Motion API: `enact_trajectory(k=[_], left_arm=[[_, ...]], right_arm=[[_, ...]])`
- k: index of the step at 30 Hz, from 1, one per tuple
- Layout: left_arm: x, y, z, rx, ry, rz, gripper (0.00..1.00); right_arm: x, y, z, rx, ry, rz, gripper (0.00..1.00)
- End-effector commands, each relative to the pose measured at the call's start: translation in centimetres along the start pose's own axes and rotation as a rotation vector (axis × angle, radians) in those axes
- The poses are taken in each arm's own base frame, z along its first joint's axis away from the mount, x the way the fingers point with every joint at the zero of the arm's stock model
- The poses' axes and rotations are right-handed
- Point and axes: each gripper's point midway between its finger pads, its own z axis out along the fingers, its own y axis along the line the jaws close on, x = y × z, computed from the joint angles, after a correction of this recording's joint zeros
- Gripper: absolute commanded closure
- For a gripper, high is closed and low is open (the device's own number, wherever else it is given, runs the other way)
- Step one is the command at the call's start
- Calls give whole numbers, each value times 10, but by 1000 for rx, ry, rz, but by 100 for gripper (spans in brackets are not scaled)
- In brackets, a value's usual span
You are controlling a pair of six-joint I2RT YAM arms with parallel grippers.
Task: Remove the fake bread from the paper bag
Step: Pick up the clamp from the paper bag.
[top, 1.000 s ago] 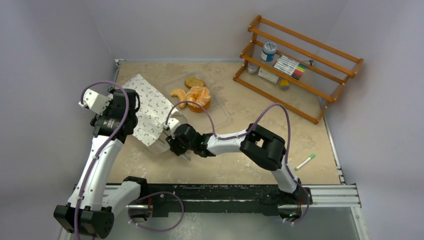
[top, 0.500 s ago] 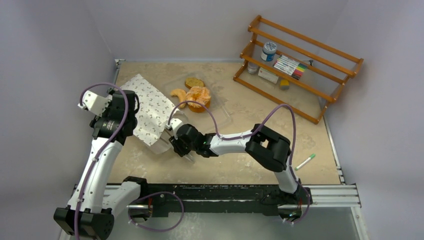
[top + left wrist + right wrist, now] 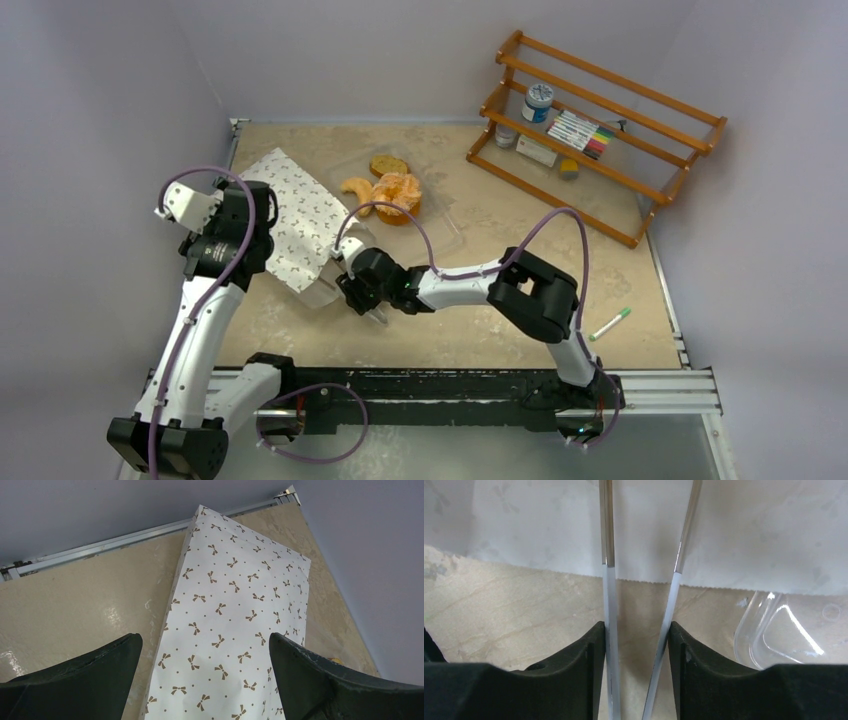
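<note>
Two robot arms, seen from above. The left arm (image 3: 195, 330), in the lower left of the frame, has glossy white link shells between rounded black joint housings, one carrying a small pale label. A white wrist block (image 3: 185, 200) sits at upper left. The right arm (image 3: 455, 283), at centre, pairs a white forearm shell with a bulky black elbow block (image 3: 530, 295). Lavender cables (image 3: 552, 211) run in loops along both arms. The bases (image 3: 165, 440) at the bottom edge are black. In the wrist views, the left gripper (image 3: 204, 639) has broad, matte dark fingers (image 3: 85, 675) with scuffed edges; the right gripper (image 3: 635, 627) has black, angular ones.
</note>
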Motion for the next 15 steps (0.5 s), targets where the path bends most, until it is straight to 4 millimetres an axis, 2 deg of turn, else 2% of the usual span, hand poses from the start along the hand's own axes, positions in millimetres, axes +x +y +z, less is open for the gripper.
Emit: enact_trajectory(k=[1,11,15], left_arm=[[-7,-2,-2,14,-17,-43,0],[-6,-3,-2,18,-15,-45,0],[-6,-4,-1,20,-14,-45,0]], right_arm=[[12,2,15,-5,37,3,51],[26,-7,23,40,63,2,39],[29,-10,24,53,69,0,39]])
